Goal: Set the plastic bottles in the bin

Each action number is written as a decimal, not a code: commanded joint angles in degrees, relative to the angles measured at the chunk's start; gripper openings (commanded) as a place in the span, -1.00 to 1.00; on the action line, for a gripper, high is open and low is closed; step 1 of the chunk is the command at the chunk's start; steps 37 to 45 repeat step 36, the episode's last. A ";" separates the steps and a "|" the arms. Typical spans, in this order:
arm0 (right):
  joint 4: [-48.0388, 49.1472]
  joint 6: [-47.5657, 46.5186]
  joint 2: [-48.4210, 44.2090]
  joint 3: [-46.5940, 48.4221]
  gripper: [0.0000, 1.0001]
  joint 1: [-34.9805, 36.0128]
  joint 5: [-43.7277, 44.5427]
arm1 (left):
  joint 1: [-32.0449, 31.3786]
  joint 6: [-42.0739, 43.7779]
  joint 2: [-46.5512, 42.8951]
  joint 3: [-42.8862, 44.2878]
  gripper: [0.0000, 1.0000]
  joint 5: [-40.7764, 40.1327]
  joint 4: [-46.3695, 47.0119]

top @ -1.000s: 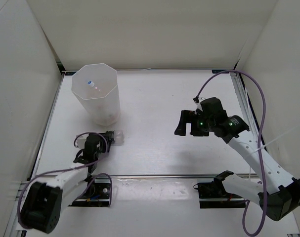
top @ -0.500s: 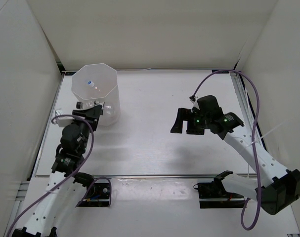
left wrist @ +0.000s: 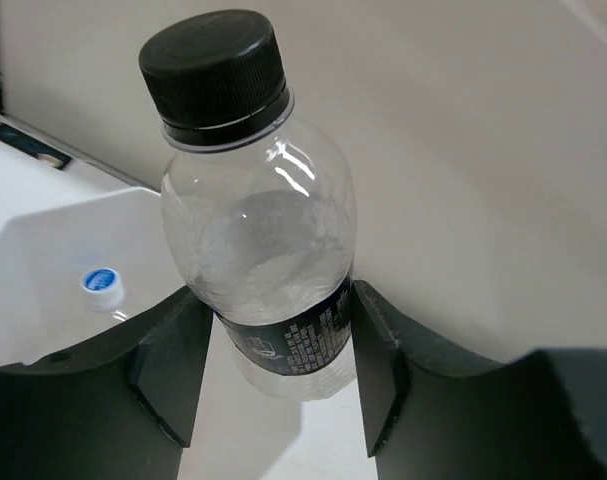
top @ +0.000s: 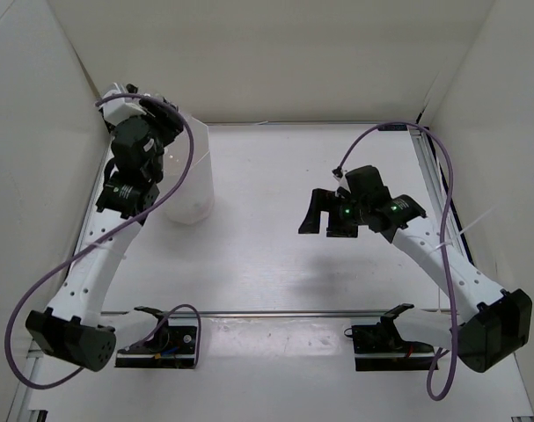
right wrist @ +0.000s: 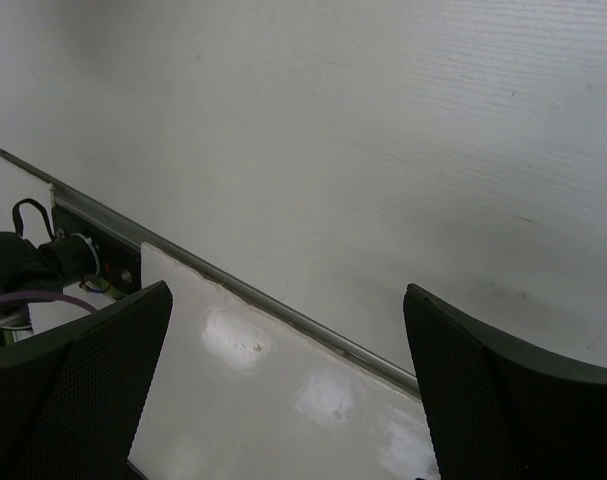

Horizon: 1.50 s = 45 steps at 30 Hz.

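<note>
Left pincer (left wrist: 276, 375): clamped on the clear plastic bottle with the black screw cap (left wrist: 258, 240); both black fingers (left wrist: 173, 370) press the bottle's lower body, at its dark printed label.
Bottle attitude: roughly upright between the fingers, black cap (left wrist: 215, 65) uppermost at upper centre of the left wrist view.
Bottle position: in the air over the tall white translucent plastic bin (top: 194, 180), upper left of the top view; the left arm hides the rim.
Bin contents: a small round blue-and-white cap (left wrist: 101, 282) shows in the bin's opening, lower left of the wrist view. Other bottles cannot be made out.
Right pincer (top: 326, 220): jaws spread wide, nothing between them; it hangs above the table, right of centre, well apart from the bin.
Surface: white table top (top: 275, 264), matt with faint shine, and a metal rail (top: 275, 312) across its near edge.
Room: plain white panels form the back wall (top: 267, 53), left wall (top: 29, 176) and right wall (top: 504, 105).
Cabling: a purple cable (top: 398, 132) loops over each arm.
</note>
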 commanded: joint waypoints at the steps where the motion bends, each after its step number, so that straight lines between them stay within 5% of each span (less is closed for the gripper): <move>1: 1.43 0.46 -0.79 2.96 1.00 -0.27 -0.55 | -0.30 8.51 1.83 4.40 0.28 -5.11 -1.34; 7: 0.29 0.46 -1.94 2.44 1.00 -0.27 1.73 | -0.30 10.02 -1.75 2.22 1.00 -6.34 -1.34; 15: -0.24 -1.04 -2.03 4.01 1.00 -0.27 7.97 | -0.30 13.69 -19.68 -12.96 1.00 -3.44 -1.95; 21: -5.84 0.63 3.32 11.81 1.00 -0.27 16.66 | -0.30 14.85 -31.11 -22.38 1.00 -7.03 -12.31; 28: -12.36 3.01 9.74 22.29 1.00 -0.80 25.81 | -0.30 13.27 -34.81 -26.16 1.00 -16.79 -22.59; 36: -18.87 9.23 11.42 26.78 1.00 -0.80 35.48 | -0.30 8.97 -34.12 -34.34 1.00 -30.14 -23.66; 45: -18.87 9.23 11.42 26.78 1.00 -0.80 35.48 | -0.30 8.97 -34.12 -34.34 1.00 -30.14 -23.66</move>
